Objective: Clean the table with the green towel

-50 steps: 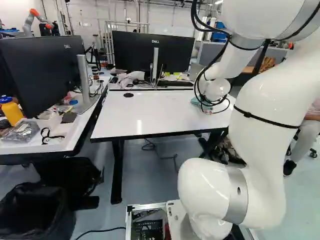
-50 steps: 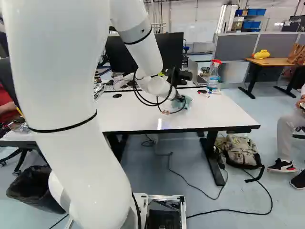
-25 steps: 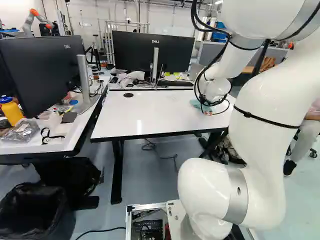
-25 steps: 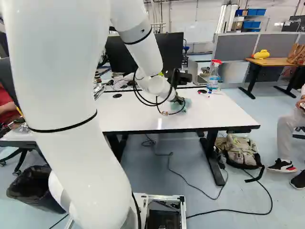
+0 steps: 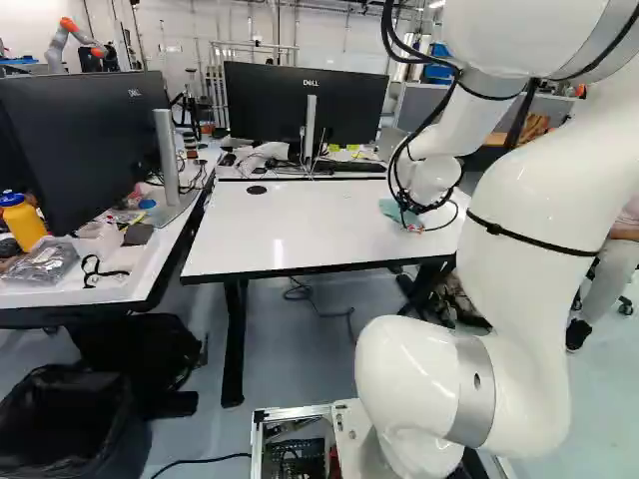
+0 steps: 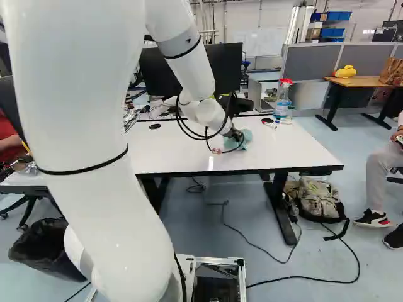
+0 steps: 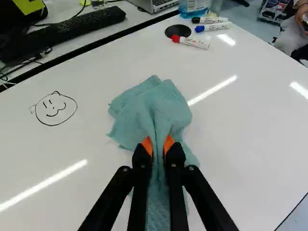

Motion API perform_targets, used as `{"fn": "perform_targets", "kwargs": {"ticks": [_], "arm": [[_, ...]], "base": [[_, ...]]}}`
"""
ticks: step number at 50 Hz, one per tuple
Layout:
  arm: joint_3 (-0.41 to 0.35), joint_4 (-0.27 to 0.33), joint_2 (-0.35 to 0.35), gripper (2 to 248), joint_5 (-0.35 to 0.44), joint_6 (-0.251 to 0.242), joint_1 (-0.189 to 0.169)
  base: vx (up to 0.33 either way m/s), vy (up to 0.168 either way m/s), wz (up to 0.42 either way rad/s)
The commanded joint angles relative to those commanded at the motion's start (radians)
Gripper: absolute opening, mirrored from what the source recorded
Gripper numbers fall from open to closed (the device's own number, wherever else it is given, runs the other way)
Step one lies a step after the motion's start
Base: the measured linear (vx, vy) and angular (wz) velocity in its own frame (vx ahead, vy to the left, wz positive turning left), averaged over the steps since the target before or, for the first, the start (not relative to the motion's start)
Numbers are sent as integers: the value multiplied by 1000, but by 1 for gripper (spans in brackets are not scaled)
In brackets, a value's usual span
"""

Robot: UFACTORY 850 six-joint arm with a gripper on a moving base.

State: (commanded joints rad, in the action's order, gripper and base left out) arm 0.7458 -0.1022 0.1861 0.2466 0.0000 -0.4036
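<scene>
At the end of the arm, my gripper (image 6: 237, 136) is at the right part of the white table (image 6: 176, 154) in the right base view. Seen from the wrist, the gripper (image 7: 158, 147) is shut on the green towel (image 7: 154, 108), which is bunched between its orange pads. The towel's front part spreads over the tabletop ahead of the fingers, and some of it trails back under them. A smiley face (image 7: 55, 108) drawn in black stands on the table beside the towel in the wrist view.
Red (image 7: 191, 42), blue (image 7: 213, 27) and black (image 7: 210, 19) markers lie near a spray bottle (image 6: 283, 99) by the table's far edge. Beyond that edge are a keyboard (image 7: 62, 33), a laptop and a monitor (image 5: 305, 105). Another robot (image 5: 70, 45) stands far back.
In the base views the gripper and the held towel have shifted very slightly across the tabletop. The base has stayed put.
</scene>
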Motion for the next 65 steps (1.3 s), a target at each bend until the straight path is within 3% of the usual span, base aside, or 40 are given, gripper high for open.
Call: {"fn": "perform_targets", "kwargs": {"ticks": [10, 65], "arm": [[0, 0, 0, 45, -30, 0, 0], [13, 0, 36, 45, -30, 0, -7]], "base": [[0, 0, 0], [0, 0, 0]]}}
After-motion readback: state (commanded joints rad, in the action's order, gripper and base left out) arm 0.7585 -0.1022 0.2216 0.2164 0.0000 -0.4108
